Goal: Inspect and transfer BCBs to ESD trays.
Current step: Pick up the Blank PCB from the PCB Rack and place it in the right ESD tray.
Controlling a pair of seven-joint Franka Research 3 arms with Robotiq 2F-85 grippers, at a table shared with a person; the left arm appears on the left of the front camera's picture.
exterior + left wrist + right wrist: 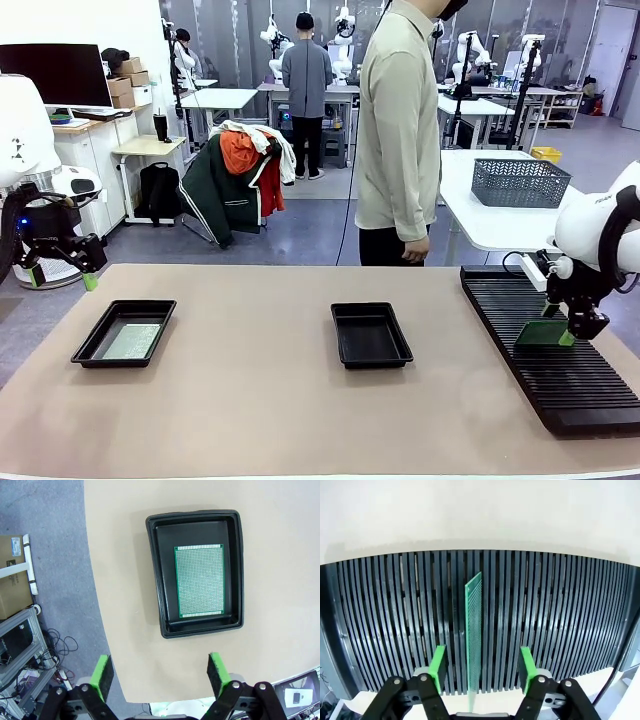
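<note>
One BCB (473, 630) stands on edge in the rack (570, 620), between the jaws of the right gripper (482, 655). The jaws are apart and do not touch it. Its top edge runs along the slot, with the flat faces toward the jaws.

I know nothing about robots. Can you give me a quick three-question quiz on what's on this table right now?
1. True or false: the middle tray holds a BCB.
2. The upright BCB between the right gripper's fingers stands in: A) the slotted rack, B) a mesh basket, C) a tray.
3. Fill in: the left gripper hovers with its jaws ____.
Key: 1 false, it is empty; the other BCB lies in the left tray. 2 A. 3 open.
</note>
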